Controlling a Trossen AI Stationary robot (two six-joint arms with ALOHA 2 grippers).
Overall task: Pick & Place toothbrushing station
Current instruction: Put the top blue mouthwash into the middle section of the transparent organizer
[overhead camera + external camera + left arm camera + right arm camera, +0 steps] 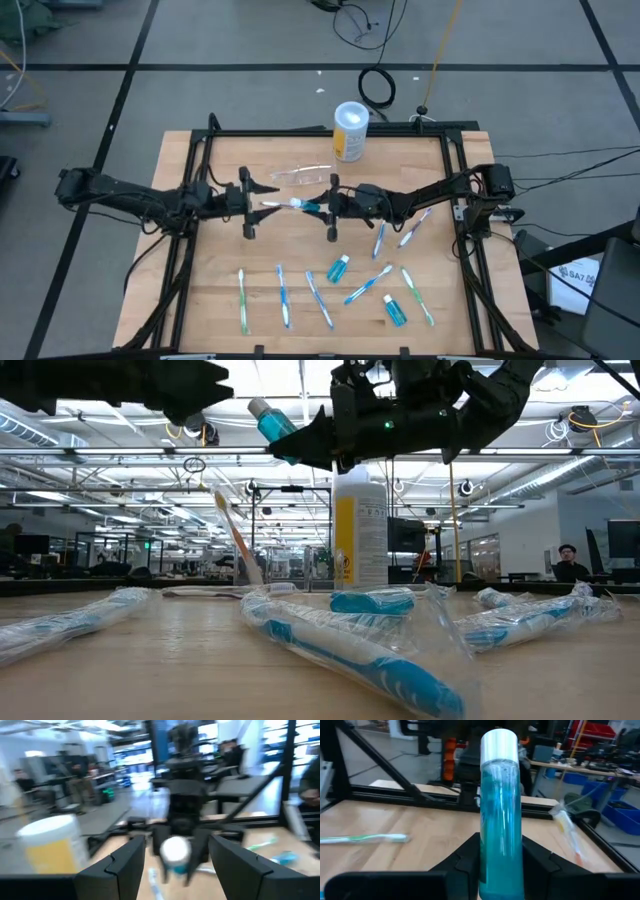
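My right gripper (326, 207) is shut on a small blue bottle (501, 815) with a white cap, above the table's middle. My left gripper (250, 205) stands open just left of it. It faces the cap (175, 851), and its fingers (116, 869) touch nothing. The toothbrushing station, a see-through cup (300, 176), rests on the table just beyond both grippers. An orange-handled toothbrush (236, 540) slants up from it. Whether the cup stands or lies I cannot tell. A toothbrush (278, 205) lies on the table under the gap between the grippers. My right gripper pinches the bottle's bottom end (500, 870) between its two fingers. The fingers come level from the table's right and lie along the bottle. The bottle is lifted clear and tilted cap end up, its white cap (499, 744) pointing toward the table's left and my left gripper.
A yellow container with a white-blue lid (350, 130) stands at the far edge. Several wrapped toothbrushes (283, 297) and two more blue bottles (338, 268) lie across the near half. Black frame rails (300, 132) border the table. A person (570, 563) sits far behind.
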